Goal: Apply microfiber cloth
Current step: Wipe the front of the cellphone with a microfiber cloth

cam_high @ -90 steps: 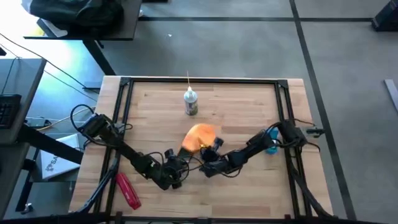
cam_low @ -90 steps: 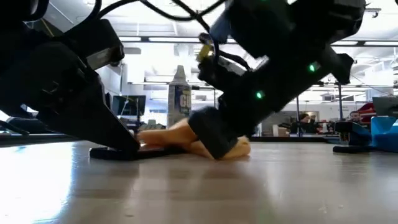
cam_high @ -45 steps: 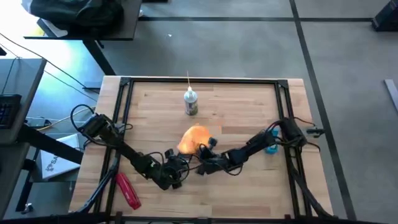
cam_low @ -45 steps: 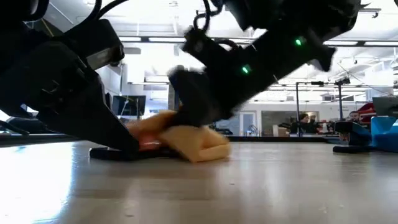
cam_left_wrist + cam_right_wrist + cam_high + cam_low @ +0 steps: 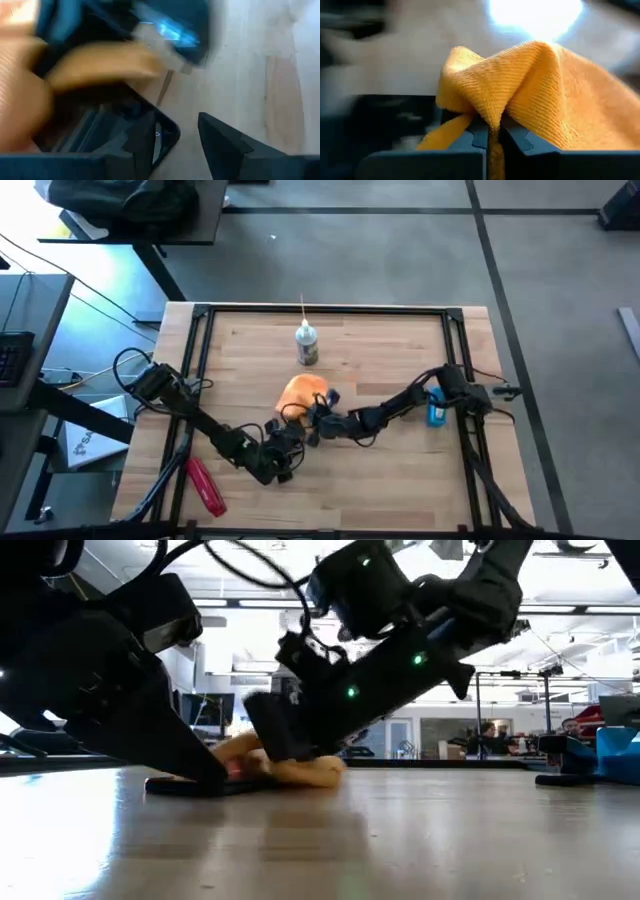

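1. High view: even daylight, glare at 10 o'clock.
2. Low view: bright backlit room, arms silhouetted.
3. Left wrist view: heavy motion blur.
4. Right wrist view: glare at 12 o'clock, background blurred.

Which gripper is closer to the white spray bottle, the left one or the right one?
Right. The right gripper pinches the microfiber cloth just in front of the spray bottle. The left gripper sits lower, farther from it, at the black phone.

Quick count on the table
One microfiber cloth [image 5: 301, 392], one phone [image 5: 200, 785], one spray bottle [image 5: 306, 343], one red tool [image 5: 205, 485], one blue object [image 5: 436, 410], two arms.
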Controlling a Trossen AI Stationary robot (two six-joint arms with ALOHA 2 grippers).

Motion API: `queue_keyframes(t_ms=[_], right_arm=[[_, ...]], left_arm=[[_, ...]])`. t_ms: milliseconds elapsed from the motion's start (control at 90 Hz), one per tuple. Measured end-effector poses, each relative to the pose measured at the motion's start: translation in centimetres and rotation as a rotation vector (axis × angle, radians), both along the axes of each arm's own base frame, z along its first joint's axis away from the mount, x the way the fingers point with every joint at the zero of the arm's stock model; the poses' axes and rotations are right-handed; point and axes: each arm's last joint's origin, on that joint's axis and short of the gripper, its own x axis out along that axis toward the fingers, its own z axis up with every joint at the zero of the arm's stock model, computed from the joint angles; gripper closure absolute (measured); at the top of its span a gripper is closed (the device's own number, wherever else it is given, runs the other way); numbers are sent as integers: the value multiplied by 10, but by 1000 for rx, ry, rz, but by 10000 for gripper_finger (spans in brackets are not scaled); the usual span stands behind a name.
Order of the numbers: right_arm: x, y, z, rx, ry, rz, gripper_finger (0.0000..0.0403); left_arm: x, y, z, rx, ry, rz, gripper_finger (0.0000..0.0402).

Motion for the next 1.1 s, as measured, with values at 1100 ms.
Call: queue_keyframes(t_ms=[1100], right_arm=[[7, 22, 9, 102, -104, 283, 403]], left_arm=[[-1, -2, 0, 18, 4, -21, 268]])
